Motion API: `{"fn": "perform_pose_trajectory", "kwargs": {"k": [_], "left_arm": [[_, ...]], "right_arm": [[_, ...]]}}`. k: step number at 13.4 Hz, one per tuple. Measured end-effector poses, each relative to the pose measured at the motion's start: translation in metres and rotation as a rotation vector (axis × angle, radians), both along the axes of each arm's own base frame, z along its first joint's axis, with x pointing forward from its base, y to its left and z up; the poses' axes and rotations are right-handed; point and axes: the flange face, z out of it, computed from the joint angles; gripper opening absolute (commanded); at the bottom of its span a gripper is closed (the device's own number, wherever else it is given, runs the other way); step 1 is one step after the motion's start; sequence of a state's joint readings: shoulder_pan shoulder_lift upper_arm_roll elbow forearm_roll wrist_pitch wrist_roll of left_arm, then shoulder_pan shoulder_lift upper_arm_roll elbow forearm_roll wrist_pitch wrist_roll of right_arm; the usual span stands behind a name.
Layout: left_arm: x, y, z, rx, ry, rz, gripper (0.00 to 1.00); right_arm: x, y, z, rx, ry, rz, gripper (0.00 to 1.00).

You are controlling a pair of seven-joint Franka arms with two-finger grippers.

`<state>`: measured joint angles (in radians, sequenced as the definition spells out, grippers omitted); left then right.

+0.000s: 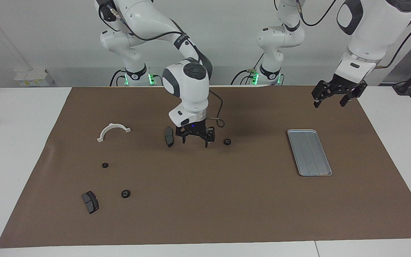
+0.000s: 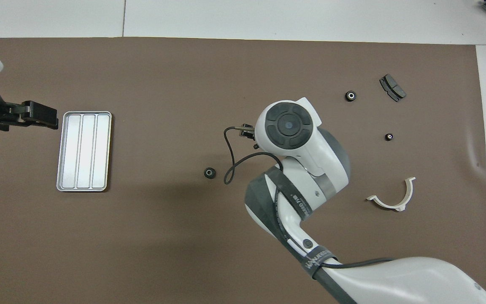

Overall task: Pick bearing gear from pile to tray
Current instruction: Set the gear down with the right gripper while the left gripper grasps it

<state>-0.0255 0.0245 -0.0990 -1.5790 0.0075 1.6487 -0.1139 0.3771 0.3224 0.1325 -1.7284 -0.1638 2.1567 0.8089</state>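
Observation:
One bearing gear, a small black ring (image 1: pixel 227 141) (image 2: pixel 210 173), lies alone on the brown mat, with the tray toward the left arm's end and a brake pad toward the right arm's end. My right gripper (image 1: pixel 195 142) hangs open and empty well above the mat, between that ring and the dark brake pad (image 1: pixel 168 136). The silver tray (image 1: pixel 309 152) (image 2: pixel 84 151) has nothing in it. My left gripper (image 1: pixel 329 103) (image 2: pixel 42 119) waits open in the air near the tray's end farthest from the robots. The pile's other rings (image 1: pixel 105 165) (image 1: pixel 125 193) lie toward the right arm's end.
A white half-ring bracket (image 1: pixel 113 130) (image 2: pixel 395 198) and a second brake pad (image 1: pixel 90 201) (image 2: pixel 392 87) lie toward the right arm's end of the mat. In the overhead view my right arm's wrist (image 2: pixel 289 126) covers the brake pad beside the gripper.

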Motion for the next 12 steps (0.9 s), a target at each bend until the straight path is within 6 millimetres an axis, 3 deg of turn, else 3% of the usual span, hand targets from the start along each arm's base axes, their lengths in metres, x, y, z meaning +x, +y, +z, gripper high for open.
{"fn": "perform_pose_trajectory", "kwargs": {"k": [2, 4, 7, 9, 12], "left_arm": [[-0.007, -0.052, -0.004, -0.007, -0.007, 0.017, 1.0], [-0.015, -0.108, -0.02, -0.017, -0.015, 0.018, 1.0], [-0.023, -0.187, -0.075, -0.032, -0.009, 0.033, 1.0], [-0.023, -0.217, -0.126, -0.051, -0.027, 0.025, 1.0], [-0.034, -0.23, -0.197, -0.069, -0.049, 0.004, 1.0]], "right_arm": [[0.002, -0.053, 0.011, -0.006, 0.015, 0.042, 1.0], [0.004, -0.103, 0.014, -0.021, 0.028, 0.076, 1.0], [0.016, -0.173, 0.011, -0.027, 0.05, 0.153, 1.0], [0.024, -0.224, 0.003, -0.022, 0.058, 0.213, 1.0], [0.035, -0.294, -0.02, -0.022, 0.057, 0.256, 1.0]]}}
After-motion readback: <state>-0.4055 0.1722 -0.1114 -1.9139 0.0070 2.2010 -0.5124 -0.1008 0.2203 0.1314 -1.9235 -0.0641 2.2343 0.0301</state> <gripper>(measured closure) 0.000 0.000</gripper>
